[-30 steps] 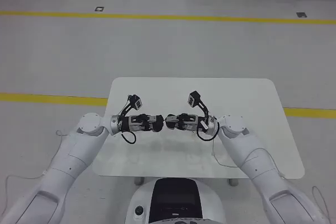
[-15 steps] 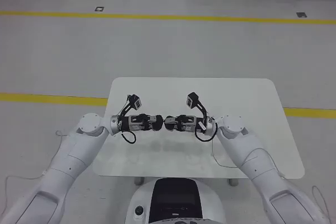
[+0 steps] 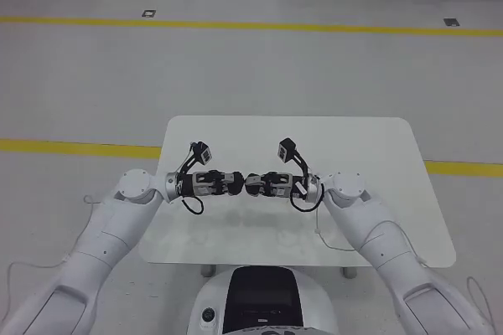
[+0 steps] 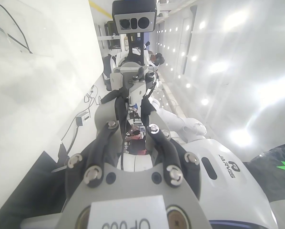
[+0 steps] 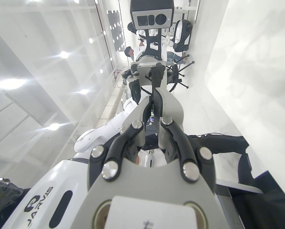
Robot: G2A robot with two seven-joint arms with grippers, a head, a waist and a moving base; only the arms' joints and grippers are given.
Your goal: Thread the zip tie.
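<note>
My two grippers meet tip to tip above the middle of the white table (image 3: pixel 360 167). The left gripper (image 3: pixel 238 184) comes in from the left and the right gripper (image 3: pixel 251 182) from the right. In the right wrist view, the right gripper (image 5: pixel 154 89) is shut on a black ribbed strip, the zip tie (image 5: pixel 157 103). In the left wrist view, a thin black strand of the zip tie (image 4: pixel 122 141) runs through the left gripper (image 4: pixel 131 98) toward its palm, with the right gripper directly facing it. The spot where the two tips meet is visible in the top view.
The table's top is bare around and below the arms, with its edges well away from the grippers. A thin cable (image 3: pixel 320 230) hangs from the right arm over the table. Yellow floor lines (image 3: pixel 67 148) run behind the table.
The right gripper has edged slightly left toward the left gripper. The left arm has stayed in place.
</note>
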